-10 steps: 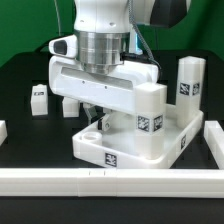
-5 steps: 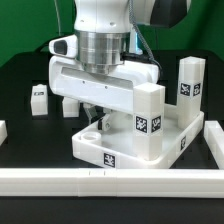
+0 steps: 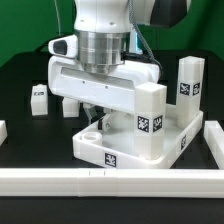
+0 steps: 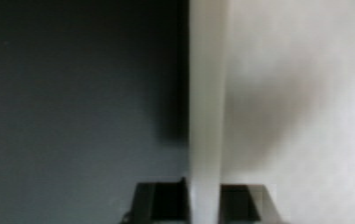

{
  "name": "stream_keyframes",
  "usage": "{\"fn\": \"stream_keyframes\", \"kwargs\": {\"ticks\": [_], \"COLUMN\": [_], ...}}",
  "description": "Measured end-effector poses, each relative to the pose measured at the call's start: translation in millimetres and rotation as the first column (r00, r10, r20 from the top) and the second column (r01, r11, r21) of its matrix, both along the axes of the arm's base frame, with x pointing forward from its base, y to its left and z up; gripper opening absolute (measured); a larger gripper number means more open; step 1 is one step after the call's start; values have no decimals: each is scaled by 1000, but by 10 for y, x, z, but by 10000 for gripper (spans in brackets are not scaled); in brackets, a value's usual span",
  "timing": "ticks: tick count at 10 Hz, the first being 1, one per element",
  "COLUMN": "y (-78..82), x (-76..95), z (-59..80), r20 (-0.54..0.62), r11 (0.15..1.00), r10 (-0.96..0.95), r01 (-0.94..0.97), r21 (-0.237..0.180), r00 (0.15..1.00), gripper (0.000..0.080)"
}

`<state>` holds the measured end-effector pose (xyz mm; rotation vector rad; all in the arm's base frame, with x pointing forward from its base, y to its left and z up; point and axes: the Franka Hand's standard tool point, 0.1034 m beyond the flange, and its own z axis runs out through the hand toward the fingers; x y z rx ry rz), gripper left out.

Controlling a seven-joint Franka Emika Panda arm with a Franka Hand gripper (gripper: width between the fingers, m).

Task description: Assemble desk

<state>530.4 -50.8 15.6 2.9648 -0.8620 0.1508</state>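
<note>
Exterior view first: the tabletop (image 3: 118,150) sits rim-up on the black table (image 3: 30,150), just behind the front rail (image 3: 60,180), with the side rail (image 3: 213,135) close by on the exterior view's right. The near leg (image 3: 150,115) stands upright at the tabletop's front corner on that side. The far leg (image 3: 190,80) stands behind it, looks like at the back corner, though I can't see its foot well enough to swear it's seated. A bit of white, the left leg (image 3: 68,106), pokes out under the arm at the tabletop's other side, mostly hidden. The loose leg (image 3: 38,100) is on the table well apart to the exterior view's left, clearly not fitted. The gripper (image 3: 96,120) hangs low over the tabletop's left edge, its wide body right beside the near leg's top, fingers in shadow. My guess is roughly halfway: two, maybe three legs up, at least one to go. Room is tight, with rails at the front and side and upright legs around the hand; the only open table is off to the left. Wrist view is mostly blur: a white face fills one half and the other is dark. A white edge runs between the fingertips (image 4: 160,198). Honestly can't tell if they're clamped on it or just straddling it.
</note>
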Motion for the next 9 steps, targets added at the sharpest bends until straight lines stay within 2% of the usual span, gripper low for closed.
{"fn": "stream_keyframes", "kwargs": {"ticks": [3, 5, 6, 9], "y": [-11, 10, 40, 30], "x": [15, 103, 175, 206], "z": [4, -7, -5, 13], "r20": [-12, -13, -2, -18], "r11": [984, 957, 941, 866], "r10": [179, 288, 337, 496], "r01": [-180, -288, -336, -497], "r21": [-16, -29, -41, -58], "r00": [984, 958, 942, 868], "gripper": [62, 62, 62, 64]}}
